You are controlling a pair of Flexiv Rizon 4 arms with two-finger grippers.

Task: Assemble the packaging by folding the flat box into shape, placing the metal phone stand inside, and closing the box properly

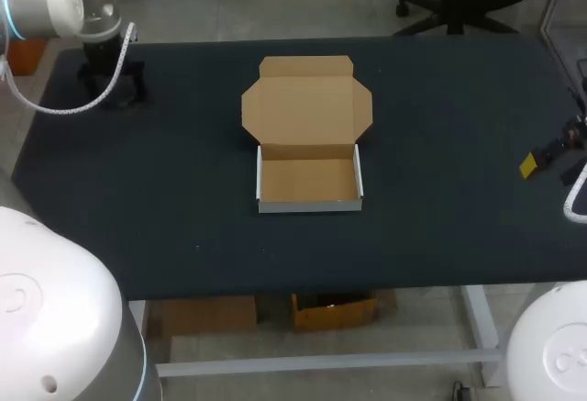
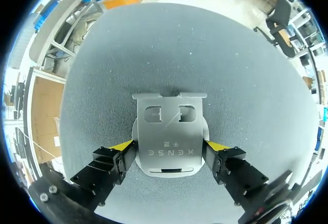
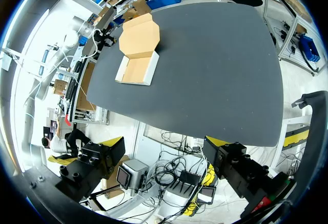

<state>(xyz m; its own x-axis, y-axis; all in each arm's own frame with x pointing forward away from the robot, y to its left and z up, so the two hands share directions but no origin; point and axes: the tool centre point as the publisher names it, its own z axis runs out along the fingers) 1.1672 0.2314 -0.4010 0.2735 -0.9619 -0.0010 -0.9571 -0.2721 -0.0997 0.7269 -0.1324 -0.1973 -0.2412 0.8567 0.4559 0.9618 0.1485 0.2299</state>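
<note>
Box folded into shape, lid left open, nothing seen inside. Metal phone stand clamped by left gripper, well left of box. Right gripper spread wide, nothing held, well right of box. Insertion and closing left.

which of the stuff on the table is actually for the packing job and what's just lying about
For the job:
- cardboard box, folded up, lid open
- metal phone stand, flat on the table between the left claw fingers

Lying about:
- nothing that I can see; only the dark table itself
</note>
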